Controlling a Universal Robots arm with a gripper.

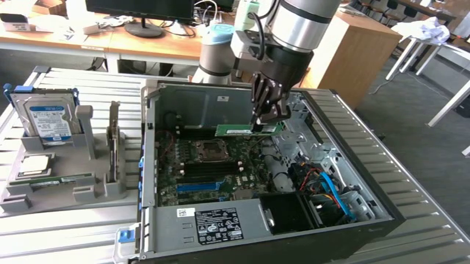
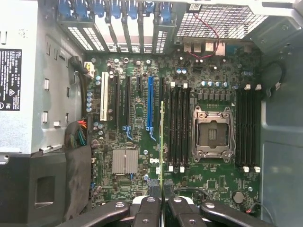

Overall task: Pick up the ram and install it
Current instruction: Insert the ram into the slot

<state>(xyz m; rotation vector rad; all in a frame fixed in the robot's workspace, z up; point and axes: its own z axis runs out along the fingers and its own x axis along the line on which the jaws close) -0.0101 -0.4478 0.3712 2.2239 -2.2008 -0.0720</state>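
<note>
Exterior view. We note a grey metal table (image 1: 426, 220) with a ribbed, slatted top. Behind it we see a wooden desk (image 1: 147, 44) carrying a dark monitor (image 1: 140, 8), and a light wooden cabinet (image 1: 360, 49) toward the exterior view's right. An open computer case (image 1: 375, 217), black steel outside and bare grey sheet inside, lies on its side across the middle of the table. A grey moulded holder (image 1: 66, 195) sits by the table edge on the exterior view's left. It carries an upright hard drive (image 1: 48, 118) with a shiny labelled face, a flat square silver processor (image 1: 37, 165) and a tall thin expansion card (image 1: 114, 137).

The gripper (image 1: 266, 124), black and jointed, reaches down into the case. Its fingers are closed almost fully, pinching the ram (image 1: 236, 131) near its middle. This thin green stick is held level above the green motherboard (image 1: 187, 173), well away from the case's back wall.

Wrist view. We look straight down at the motherboard (image 2: 137, 113), matt green and crowded with small parts. The gripper (image 2: 162, 198) clamps the ram (image 2: 162, 137), seen edge-on as a thin green line. It hangs just beside the bank of black memory slots (image 2: 180, 127), between them and a long blue slot (image 2: 150, 101). Next to that bank is a square steel-framed processor socket (image 2: 212, 135). The ram does not touch the board.
</note>
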